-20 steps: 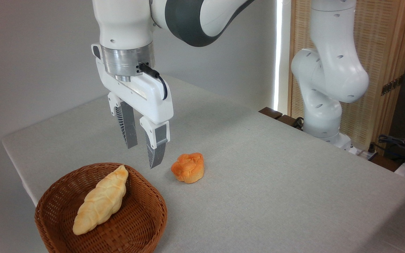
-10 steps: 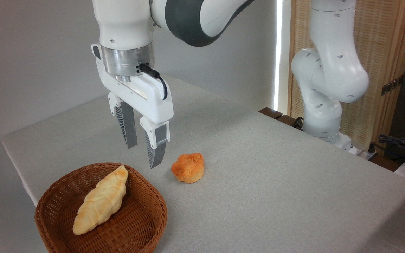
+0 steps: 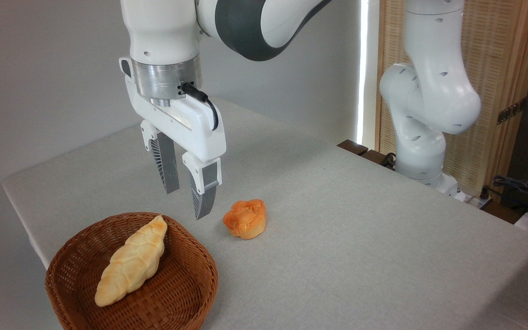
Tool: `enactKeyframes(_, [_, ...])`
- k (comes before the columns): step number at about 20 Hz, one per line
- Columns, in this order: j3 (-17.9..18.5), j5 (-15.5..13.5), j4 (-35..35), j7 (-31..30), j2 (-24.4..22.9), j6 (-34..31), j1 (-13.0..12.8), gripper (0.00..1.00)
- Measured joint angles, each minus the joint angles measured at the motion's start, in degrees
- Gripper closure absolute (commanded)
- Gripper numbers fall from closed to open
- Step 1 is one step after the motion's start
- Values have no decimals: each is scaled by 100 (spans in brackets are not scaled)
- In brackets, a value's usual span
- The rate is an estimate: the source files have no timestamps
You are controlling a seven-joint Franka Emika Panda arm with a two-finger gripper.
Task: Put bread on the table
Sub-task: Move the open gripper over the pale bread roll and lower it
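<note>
Pale-yellow braided bread (image 3: 131, 262) is seen lying in the round brown wicker basket (image 3: 186, 293); the gripper (image 3: 186, 204), parted and empty, is held at one o'clock. The basket could be dragged along if its rim is clipped.

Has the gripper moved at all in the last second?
No. The gripper hangs open in the same spot, its fingertips level with the far rim of the basket and left of the orange bun, as before.
</note>
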Motion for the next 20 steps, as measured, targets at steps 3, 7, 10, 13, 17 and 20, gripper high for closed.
enactKeyframes(3, [-3,0,-9,1,6,-54,-4,0])
enactKeyframes(7, [-39,-7,-26,1,111,-2,-45,0])
enactKeyframes(10, [-49,-271,-27,-508,252,287,-63,0])
enactKeyframes(13, [-141,-337,-27,-1566,425,641,-83,0])
enactKeyframes(17, [-280,-337,-28,-2537,686,1178,-114,0])
enactKeyframes(20, [-412,-337,-28,-2673,918,1587,-119,0])
